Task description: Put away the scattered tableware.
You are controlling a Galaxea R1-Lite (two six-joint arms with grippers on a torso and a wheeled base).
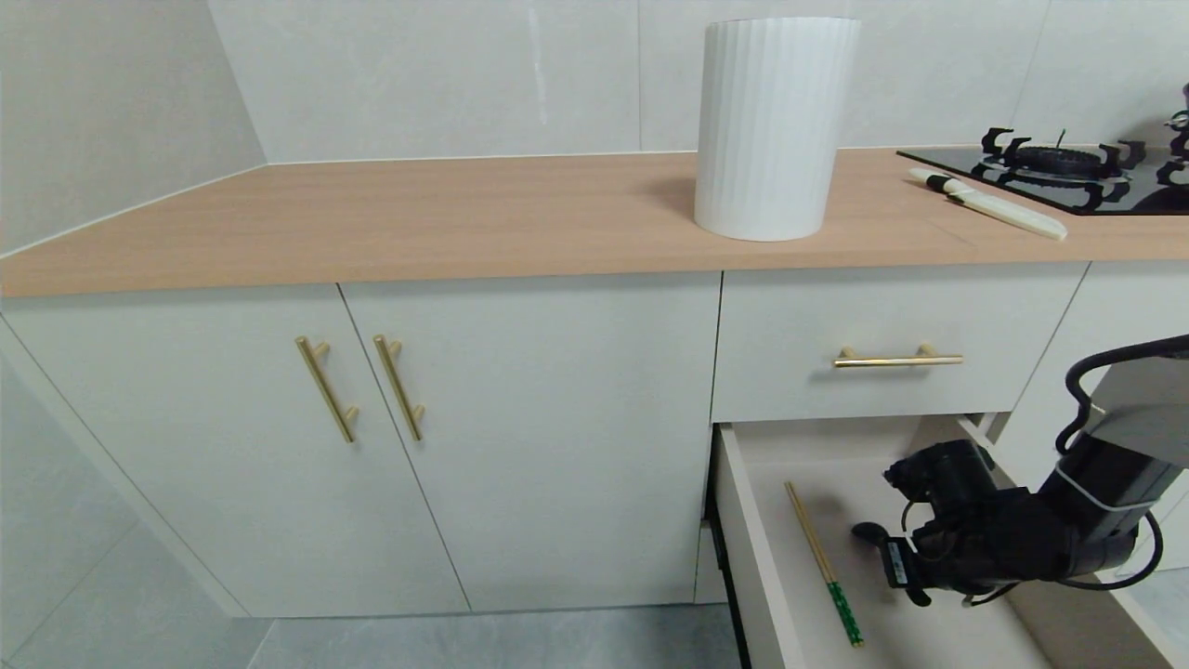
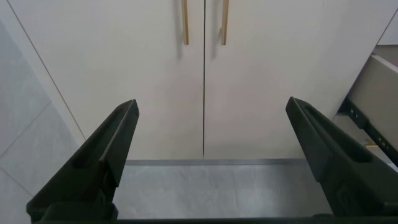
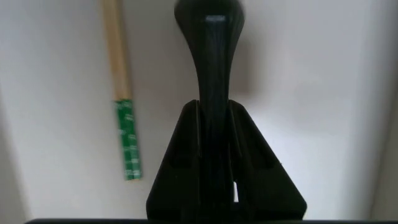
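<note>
Head view puts the open drawer [image 1: 743,520] at about 4 o'clock, below the table [image 1: 418,218], with a pair of green-tipped chopsticks [image 1: 822,562] lying on its floor. The right tool [image 1: 896,557] hangs over the drawer at the chopsticks' 3 o'clock, clamped narrow on the handle of a black spoon [image 1: 870,532] that runs roughly parallel to them. Whether the spoon touches the drawer floor cannot be told.

The left tool [image 2: 211,106] is spread wide with nothing in it, facing the cabinet doors [image 2: 205,74]. On the table, a cream knife [image 1: 989,204] lies at 2 o'clock, between the white ribbed canister [image 1: 771,130] and the gas hob [image 1: 1059,167].

The step in hand looks like placing the spoon in the drawer. The next move calls for lowering it flat beside the chopsticks and letting go. After that, the knife probably remains to be collected.
</note>
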